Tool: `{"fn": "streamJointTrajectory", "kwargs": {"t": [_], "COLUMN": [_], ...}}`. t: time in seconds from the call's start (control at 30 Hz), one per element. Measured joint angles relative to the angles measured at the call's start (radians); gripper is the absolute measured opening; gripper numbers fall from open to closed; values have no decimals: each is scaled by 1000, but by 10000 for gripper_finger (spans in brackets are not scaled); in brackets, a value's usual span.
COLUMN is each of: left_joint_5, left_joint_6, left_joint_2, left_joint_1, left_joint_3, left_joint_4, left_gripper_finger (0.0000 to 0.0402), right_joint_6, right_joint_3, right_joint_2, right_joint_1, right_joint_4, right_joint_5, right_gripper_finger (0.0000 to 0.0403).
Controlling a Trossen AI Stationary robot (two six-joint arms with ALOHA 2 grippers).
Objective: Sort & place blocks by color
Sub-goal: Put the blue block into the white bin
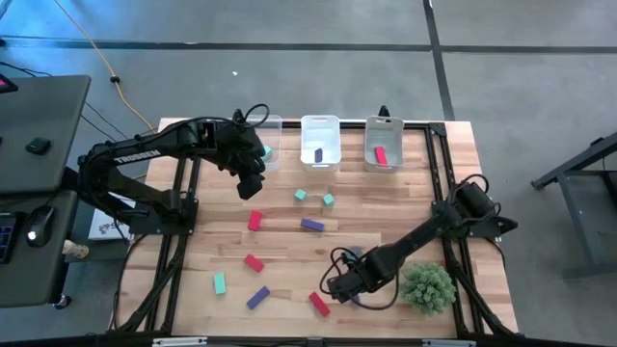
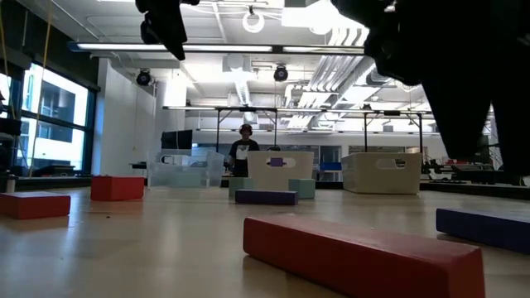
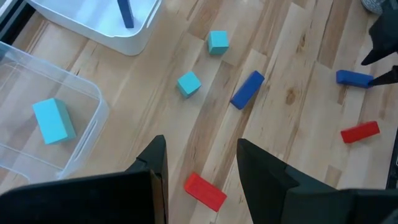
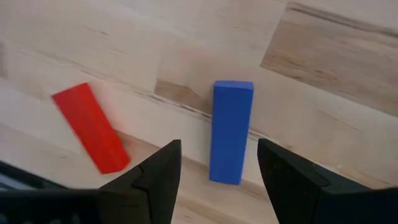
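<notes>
Right wrist view, right gripper wide open, straddling purple block, untouched

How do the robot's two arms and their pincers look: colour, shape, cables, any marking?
Both arms are black, built of jointed tubular links. The left arm carries white lettering along its upper link. A thin black cable loops beside the right arm. The right pincer has two dark, flat, wedge-shaped fingers.

Colours on the pale wood desk

Teal, purple and red blocks lie scattered; one clear bin holds teal, the white bin purple, a third bin red. The arms are black, the plant ball green.
</notes>
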Motion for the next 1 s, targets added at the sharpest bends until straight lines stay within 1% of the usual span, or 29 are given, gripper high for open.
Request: {"fn": "streamJointTrajectory", "kwargs": {"t": [0.27,0.37,0.73,0.83,1.0], "left_joint_5": [0,0,0,0,0], "left_joint_6": [1,2,2,2,2], "left_joint_2": [0,0,0,0,0], "left_joint_1": [0,0,0,0,0], "left_joint_3": [0,0,0,0,0], "left_joint_4": [0,0,0,0,1], "left_gripper_finger": [111,111,111,111,111], "right_joint_6": [0,6,86,87,80], "right_joint_3": [0,0,-1,2,2], "right_joint_2": [45,65,96,109,116], "right_joint_1": [3,9,65,66,63], "right_joint_4": [17,43,51,53,55], "right_joint_5": [-8,-26,-43,-43,-41], "right_gripper_finger": [201,201,201,191,162]}}
